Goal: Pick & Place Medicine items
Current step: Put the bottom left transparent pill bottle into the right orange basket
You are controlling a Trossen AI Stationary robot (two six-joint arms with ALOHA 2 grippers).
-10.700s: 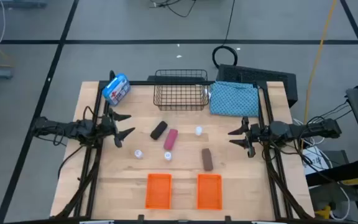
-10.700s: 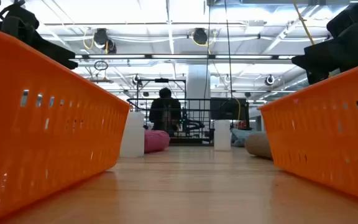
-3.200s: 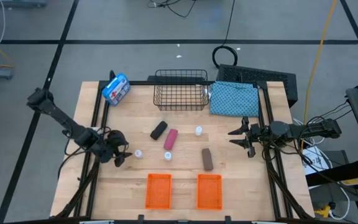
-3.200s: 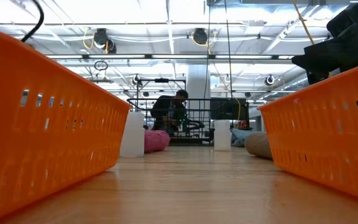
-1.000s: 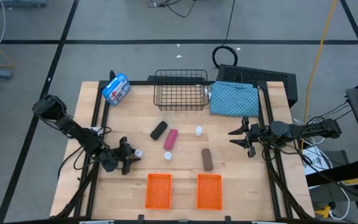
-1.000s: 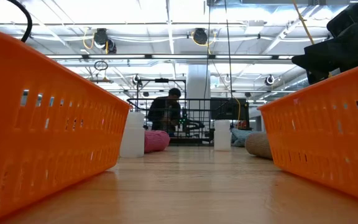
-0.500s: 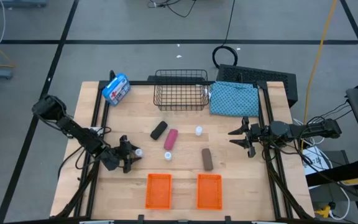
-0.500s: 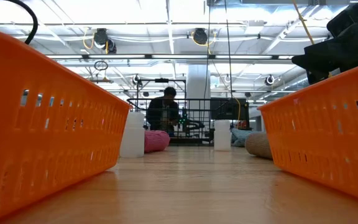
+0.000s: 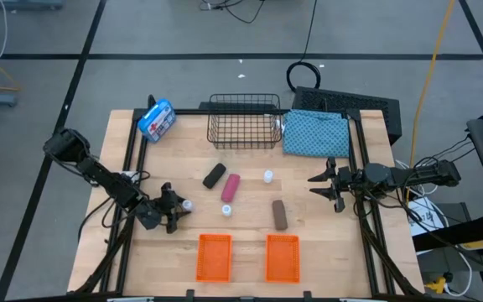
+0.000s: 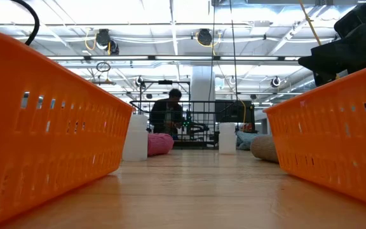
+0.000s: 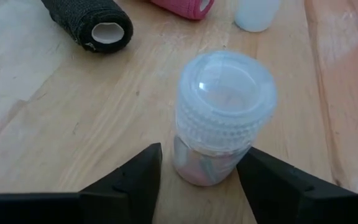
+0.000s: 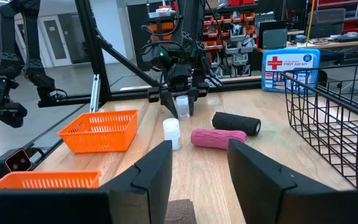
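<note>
At the table's left side, the left gripper [image 9: 174, 210] is seen lowered around a small white round bottle with a ribbed clear cap [image 11: 219, 115], its two dark fingers [image 11: 138, 177] set apart on either side of the upright bottle, though contact cannot be told. Toward the middle of the wooden table [image 9: 250, 226], a black oblong roll [image 9: 214, 175], a pink oblong roll [image 9: 230, 188], two more small white bottles [image 9: 226, 210] [image 9: 268, 176] and a brown oblong piece [image 9: 280, 215] are laid out behind two orange perforated plastic baskets [image 9: 214, 257] [image 9: 282, 257]. At the right edge, the right gripper [image 9: 323, 185] is held above the table with its fingers apart and nothing between them.
</note>
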